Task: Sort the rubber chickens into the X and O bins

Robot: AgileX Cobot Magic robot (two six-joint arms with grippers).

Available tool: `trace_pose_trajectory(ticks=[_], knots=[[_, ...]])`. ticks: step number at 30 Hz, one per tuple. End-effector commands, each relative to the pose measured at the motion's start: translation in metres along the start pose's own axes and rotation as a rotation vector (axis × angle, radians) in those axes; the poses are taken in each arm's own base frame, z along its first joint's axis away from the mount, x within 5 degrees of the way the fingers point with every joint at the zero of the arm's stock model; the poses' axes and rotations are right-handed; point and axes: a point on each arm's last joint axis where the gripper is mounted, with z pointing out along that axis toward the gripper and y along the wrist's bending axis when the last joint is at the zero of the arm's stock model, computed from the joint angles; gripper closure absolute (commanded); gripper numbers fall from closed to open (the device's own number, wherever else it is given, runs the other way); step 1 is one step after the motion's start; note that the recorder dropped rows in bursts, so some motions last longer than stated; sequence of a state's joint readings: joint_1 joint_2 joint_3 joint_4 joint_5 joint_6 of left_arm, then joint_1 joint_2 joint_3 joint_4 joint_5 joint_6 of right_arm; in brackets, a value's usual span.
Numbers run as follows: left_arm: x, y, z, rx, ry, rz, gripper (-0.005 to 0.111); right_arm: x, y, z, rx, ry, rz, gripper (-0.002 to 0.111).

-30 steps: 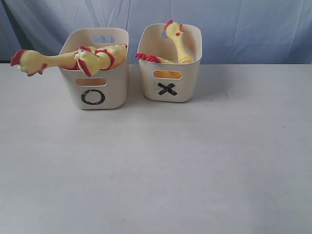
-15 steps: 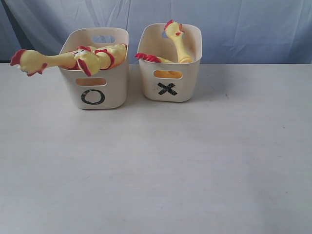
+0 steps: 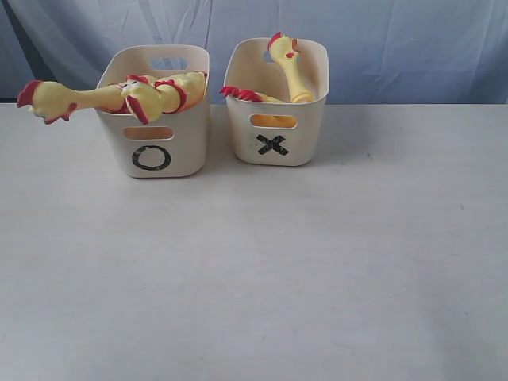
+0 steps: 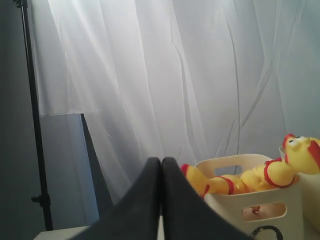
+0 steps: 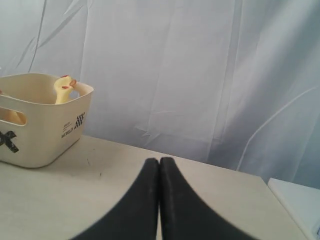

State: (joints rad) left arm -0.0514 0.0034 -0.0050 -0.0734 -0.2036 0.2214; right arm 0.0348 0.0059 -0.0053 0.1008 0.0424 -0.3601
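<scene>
The O bin (image 3: 159, 151) stands at the back left of the table and holds two long rubber chickens. One chicken (image 3: 59, 99) pokes its head out over the bin's left rim; the other (image 3: 171, 91) lies across the top. The X bin (image 3: 274, 143) beside it holds a chicken (image 3: 287, 67) standing neck-up, and red feet (image 3: 238, 94) of another show at its left rim. Neither gripper appears in the exterior view. My left gripper (image 4: 161, 161) is shut and empty, near the O bin (image 4: 280, 217). My right gripper (image 5: 159, 161) is shut and empty, away from the X bin (image 5: 50, 135).
The pale table (image 3: 254, 270) stretches in front of both bins. A blue-white curtain (image 3: 381, 40) hangs behind. A black stand pole (image 4: 35, 115) rises in the left wrist view, and the table's far edge (image 5: 272, 187) shows in the right wrist view.
</scene>
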Motion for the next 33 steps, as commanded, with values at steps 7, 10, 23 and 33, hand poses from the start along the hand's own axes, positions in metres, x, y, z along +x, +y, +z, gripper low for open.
trace_pose_trajectory(ticks=[7, 10, 23, 33], knots=[[0.014, -0.003, -0.001, 0.021, 0.144, -0.063, 0.106, 0.014, 0.004, -0.001, -0.044, 0.135, -0.017, 0.109], [0.023, -0.005, -0.003, 0.048, 0.246, -0.068, 0.106, 0.021, 0.007, -0.003, -0.073, 0.212, -0.016, 0.109], [0.039, -0.01, -0.009, 0.097, 0.433, -0.071, 0.106, 0.023, 0.01, -0.003, -0.096, 0.241, 0.052, 0.109], [0.038, -0.009, -0.009, 0.093, 0.416, -0.03, 0.106, 0.023, 0.01, -0.003, -0.098, 0.24, 0.066, 0.109]])
